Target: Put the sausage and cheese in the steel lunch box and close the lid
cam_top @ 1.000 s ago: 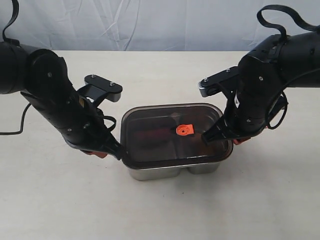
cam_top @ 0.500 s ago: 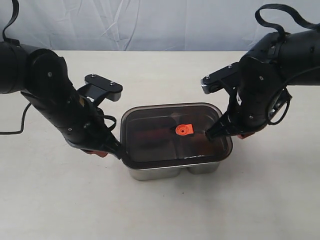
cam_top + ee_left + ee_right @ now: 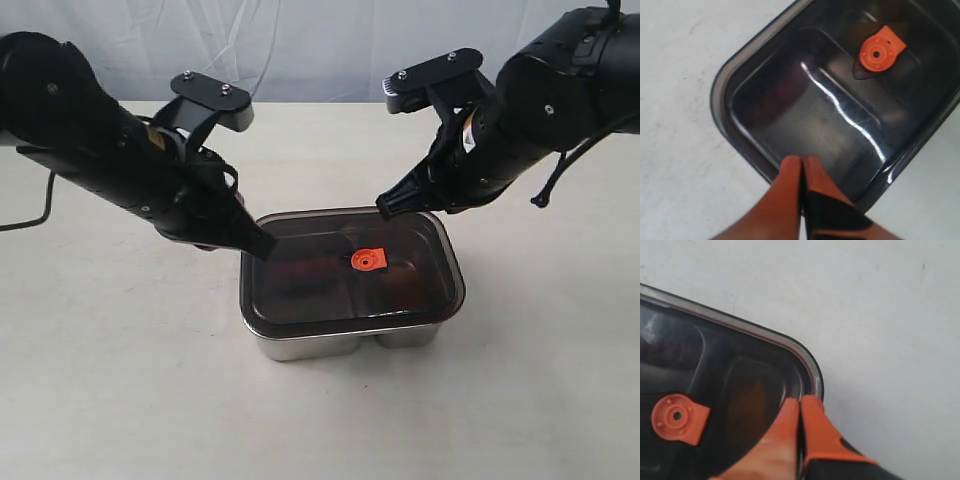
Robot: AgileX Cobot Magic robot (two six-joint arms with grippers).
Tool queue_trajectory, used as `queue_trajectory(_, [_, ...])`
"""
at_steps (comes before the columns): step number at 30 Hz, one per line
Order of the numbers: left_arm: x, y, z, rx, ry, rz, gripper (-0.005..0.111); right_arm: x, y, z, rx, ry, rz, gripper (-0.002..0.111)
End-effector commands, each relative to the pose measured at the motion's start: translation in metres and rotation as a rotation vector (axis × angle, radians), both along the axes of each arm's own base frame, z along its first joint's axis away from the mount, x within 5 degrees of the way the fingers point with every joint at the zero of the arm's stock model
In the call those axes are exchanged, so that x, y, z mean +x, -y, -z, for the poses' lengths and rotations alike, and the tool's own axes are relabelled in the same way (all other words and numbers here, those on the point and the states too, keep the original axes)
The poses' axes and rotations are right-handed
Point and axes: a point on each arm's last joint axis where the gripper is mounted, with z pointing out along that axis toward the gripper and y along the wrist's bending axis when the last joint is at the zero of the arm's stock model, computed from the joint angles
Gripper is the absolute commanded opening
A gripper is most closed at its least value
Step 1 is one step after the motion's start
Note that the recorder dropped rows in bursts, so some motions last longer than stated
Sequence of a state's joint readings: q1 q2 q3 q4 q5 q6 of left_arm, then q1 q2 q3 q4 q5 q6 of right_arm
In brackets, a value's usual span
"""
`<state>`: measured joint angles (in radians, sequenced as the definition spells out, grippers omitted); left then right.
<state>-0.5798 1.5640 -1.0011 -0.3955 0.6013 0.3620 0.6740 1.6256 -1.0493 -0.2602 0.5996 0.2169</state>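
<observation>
The steel lunch box [image 3: 340, 345] stands mid-table with the dark tinted lid [image 3: 320, 300] lying flat on it, orange valve [image 3: 368, 260] at its centre. Through the lid a dim red sausage [image 3: 300, 272] shows in the left compartment and a dull orange cheese [image 3: 747, 405] in the right one. My left gripper [image 3: 262, 247] hovers over the lid's far-left corner, shut and holding nothing [image 3: 801, 159]. The right gripper [image 3: 385, 207] hangs above the lid's far edge, also shut and holding nothing [image 3: 800, 401], with the lid's rounded corner [image 3: 810, 365] just beyond its tips.
The pale table [image 3: 120, 380] surrounds the box. A white cloth backdrop [image 3: 300, 50] hangs behind the table's far edge. A black cable [image 3: 25, 222] trails off the left side.
Both arms have risen and pulled back from the lid's sides. The left gripper left the near-left corner, the right one left the right edge. The lid stays on the box.
</observation>
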Motion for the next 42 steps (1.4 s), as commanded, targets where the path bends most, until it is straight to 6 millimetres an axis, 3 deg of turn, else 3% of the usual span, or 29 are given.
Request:
queue_trajectory(1, [0.004,0.008,0.012,-0.031,-0.035,0.032,0.0,0.004,-0.006,0.005,0.022,0.008,-0.016,0.0])
queue_trajectory(6, [0.006,0.011,0.028,-0.002,-0.088,0.035,0.0,0.007,-0.009,0.015,0.019,-0.009,-0.016,0.0])
queue_trajectory(19, [0.007,0.013,0.034,-0.009,-0.107,0.044,0.0,0.012,-0.013,0.035,-0.004,-0.041,-0.022,0.0])
queue_trajectory(25, [0.009,0.019,0.058,0.006,-0.182,0.074,0.0,0.012,-0.013,0.038,-0.01,-0.049,-0.021,0.0])
queue_trajectory(34, [0.009,0.013,0.062,0.072,-0.185,0.058,0.0,0.013,-0.017,0.069,-0.052,-0.143,-0.02,0.0])
queue_trajectory(42, [0.008,0.012,0.061,0.091,-0.207,0.064,0.0,0.012,-0.018,0.07,-0.04,-0.157,-0.019,0.0])
